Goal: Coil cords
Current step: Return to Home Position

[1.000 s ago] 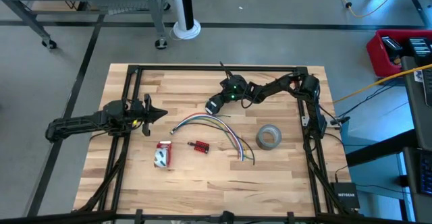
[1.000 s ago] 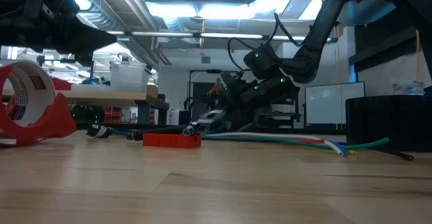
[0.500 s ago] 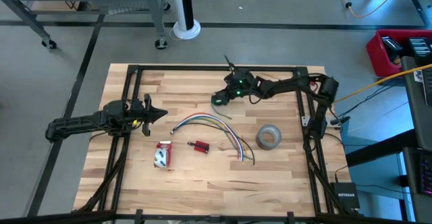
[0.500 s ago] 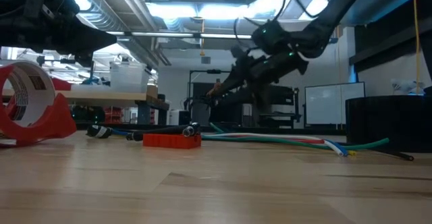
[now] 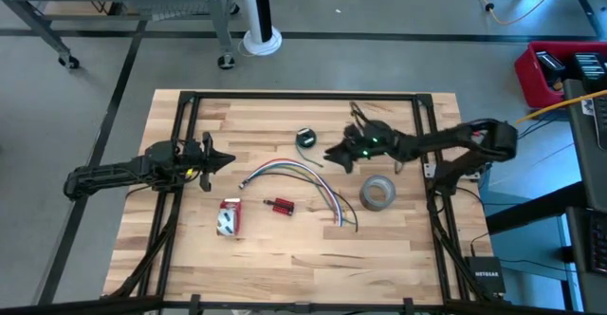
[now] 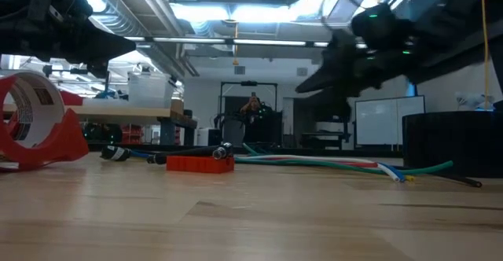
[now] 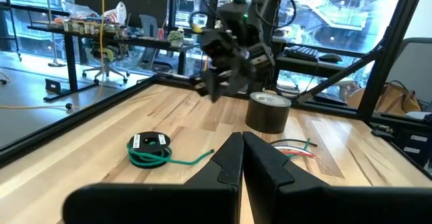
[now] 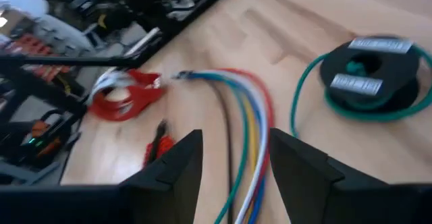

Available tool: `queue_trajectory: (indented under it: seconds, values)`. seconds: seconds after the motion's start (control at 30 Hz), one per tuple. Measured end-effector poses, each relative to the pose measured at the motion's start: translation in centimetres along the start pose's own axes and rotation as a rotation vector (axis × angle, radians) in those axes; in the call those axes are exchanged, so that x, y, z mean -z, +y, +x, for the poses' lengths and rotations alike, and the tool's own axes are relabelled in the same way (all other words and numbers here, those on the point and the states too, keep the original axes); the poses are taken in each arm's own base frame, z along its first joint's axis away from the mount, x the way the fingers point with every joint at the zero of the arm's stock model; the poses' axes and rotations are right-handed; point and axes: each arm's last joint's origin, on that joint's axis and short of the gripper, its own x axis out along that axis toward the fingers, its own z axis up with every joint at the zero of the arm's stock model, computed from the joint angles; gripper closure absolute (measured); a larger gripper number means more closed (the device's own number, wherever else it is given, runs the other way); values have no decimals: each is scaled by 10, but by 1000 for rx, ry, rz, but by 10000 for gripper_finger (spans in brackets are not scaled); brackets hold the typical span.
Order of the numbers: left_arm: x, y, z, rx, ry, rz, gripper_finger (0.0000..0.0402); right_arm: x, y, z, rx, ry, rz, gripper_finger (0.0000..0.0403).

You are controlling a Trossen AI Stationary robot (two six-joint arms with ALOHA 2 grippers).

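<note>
The cord (image 5: pixel 305 137) is a small round dark green bundle with white labels, lying flat on the table at mid-far. It also shows in the left wrist view (image 7: pixel 150 148), with a loose green tail (image 7: pixel 192 160), and in the right wrist view (image 8: pixel 368 79). My right gripper (image 5: pixel 332 154) hangs open above the table just right of the bundle, fingers pointing toward the table's left, touching nothing; its own view (image 8: pixel 233 143) shows the gap. My left gripper (image 5: pixel 226 159) is shut and empty at the table's left; its fingertips show closed in its own view (image 7: pixel 239 146).
A fan of coloured wires (image 5: pixel 296 173) lies mid-table. A grey tape roll (image 5: pixel 377 193) stands to the right of the wires. A red tape dispenser (image 5: pixel 229 216) and a small red part (image 5: pixel 279 206) lie nearer the front. A black frame (image 5: pixel 285 96) rims the table.
My right gripper has gone from low over the table's middle a little toward the far edge, then risen and drawn back toward the table's right edge. The cord bundle now lies alone on the table where the gripper was.
</note>
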Motion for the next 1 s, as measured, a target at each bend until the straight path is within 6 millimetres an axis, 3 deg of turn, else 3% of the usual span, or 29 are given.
queue_trajectory:
  seconds: [0.2,0.37,0.63,0.7,1.0]
  values:
    - [0,0,0,0,0,0,398,29,15,-35,-82,-29,-42,230]
    - [0,0,0,0,1,0,398,41,27,-59,-150,-72,-73,230]
    - [0,0,0,0,1,0,398,63,22,-94,-97,-208,-78,230]
    - [0,0,0,0,1,0,398,72,19,-100,-102,-214,-66,230]
    - [0,0,0,0,1,0,398,74,20,-113,-84,-198,-43,230]
